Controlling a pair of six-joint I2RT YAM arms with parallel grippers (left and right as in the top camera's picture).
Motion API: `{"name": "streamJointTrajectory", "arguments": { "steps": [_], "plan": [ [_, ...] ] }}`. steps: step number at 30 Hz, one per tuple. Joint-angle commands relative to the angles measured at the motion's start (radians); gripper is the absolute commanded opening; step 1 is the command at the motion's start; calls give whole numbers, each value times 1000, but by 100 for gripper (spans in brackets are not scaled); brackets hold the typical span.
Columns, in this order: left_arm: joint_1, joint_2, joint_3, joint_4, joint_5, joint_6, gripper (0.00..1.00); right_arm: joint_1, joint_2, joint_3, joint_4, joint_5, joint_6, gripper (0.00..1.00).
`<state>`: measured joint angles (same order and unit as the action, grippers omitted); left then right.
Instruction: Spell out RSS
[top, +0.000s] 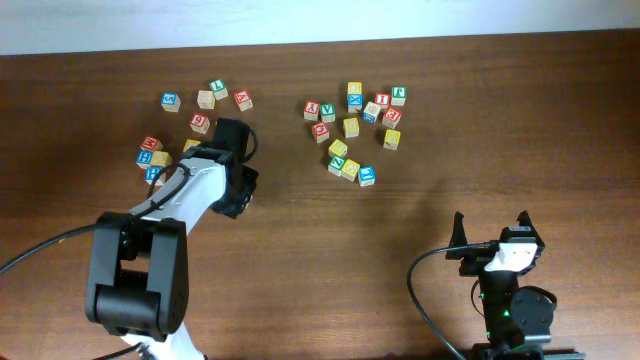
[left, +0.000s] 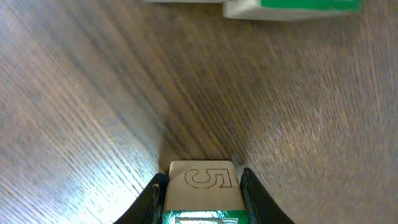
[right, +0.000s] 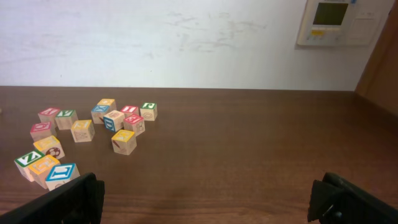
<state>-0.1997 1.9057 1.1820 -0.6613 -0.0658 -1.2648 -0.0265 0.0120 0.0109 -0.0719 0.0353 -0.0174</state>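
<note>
While the right claw (top: 492, 230) sits near the right front edge of the tabletop (top: 330, 260) with its fingers spread wide and nothing between them, the left claw (left: 201, 186) is closed on a green cube (left: 202, 180), one finger pressed against each side. The left wrist view shows that cube's plain wooden side, carved with a 5, facing the camera. Its green face shows only as a strip at the bottom edge, so the letter on it cannot be read. Whether the cube rests on the wood or hangs just above it cannot be told. A second green cube (left: 298, 5) lies just ahead, cut off by the top of that view.

From overhead, the left arm (top: 190, 190) reaches over the left half of the tabletop and its claw hides most of the held cube, just below the left group (top: 206, 98) of cubes. Yellow cubes (top: 351, 127) lie loose in the right group, and more sit at the left group's edge (top: 160, 158), all well apart from the right claw. Their letters are too small to read.
</note>
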Motion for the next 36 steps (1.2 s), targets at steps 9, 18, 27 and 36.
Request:
{"name": "streamJointTrajectory", "arguments": {
  "steps": [9,18,27,36],
  "plan": [
    [15,-26,51,-58,-13,705,24,-7,-8,-5,-8,-2,10,98],
    [12,-37,61,-139,-7,971,29,-7,-8,-5,-8,-2,10,98],
    [-71,-37,61,-140,32,1036,28,-7,-8,-5,-8,-2,10,98],
    [-85,-36,61,-126,-19,1035,25,-7,-8,-5,-8,-2,10,98]
  ]
}}
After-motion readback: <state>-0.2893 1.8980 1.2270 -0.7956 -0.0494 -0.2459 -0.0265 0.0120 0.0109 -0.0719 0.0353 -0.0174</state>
